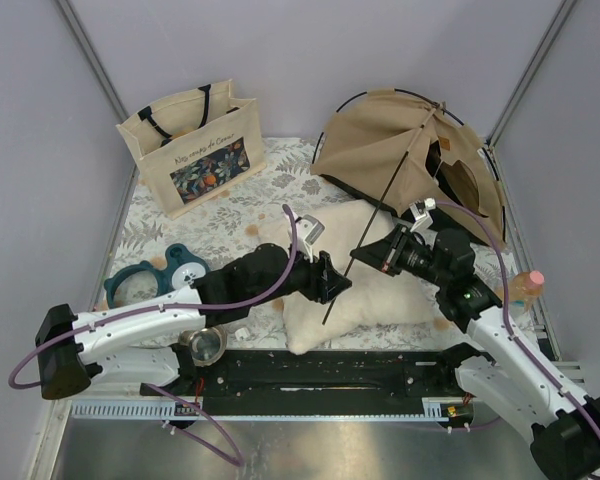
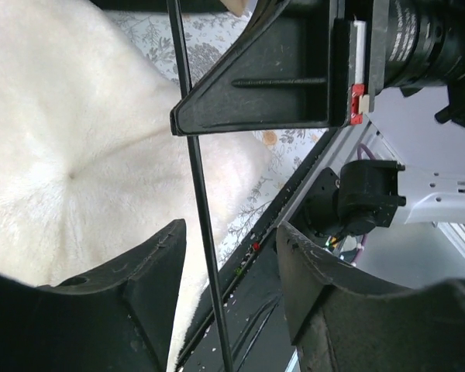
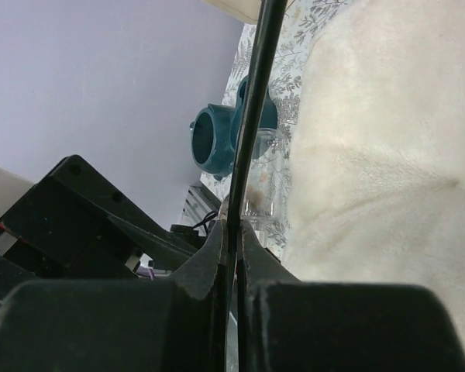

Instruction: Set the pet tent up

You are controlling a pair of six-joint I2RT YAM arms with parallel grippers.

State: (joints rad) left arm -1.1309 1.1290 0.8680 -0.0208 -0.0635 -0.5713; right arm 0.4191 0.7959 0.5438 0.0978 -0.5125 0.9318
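Top external view, left to right: tote bag (image 1: 192, 150) back left, teal object (image 1: 160, 277) beside your left arm. Your left gripper (image 1: 334, 282) over white pillow (image 1: 380, 295), jaws partway apart, black pole (image 1: 383, 205) passing between them, gap each side. Your right gripper (image 1: 362, 258) just beyond, toward tent, jaws clamped tight on same pole. Pet tent (image 1: 400, 160) back right, fabric sagging, pole slanting out from it.

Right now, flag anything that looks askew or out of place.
The pet tent at the back right sags lopsided, half collapsed. One thin black pole juts out of it, slanting down across the white pillow. The right hand pinches it, and the left hand stands open around it.
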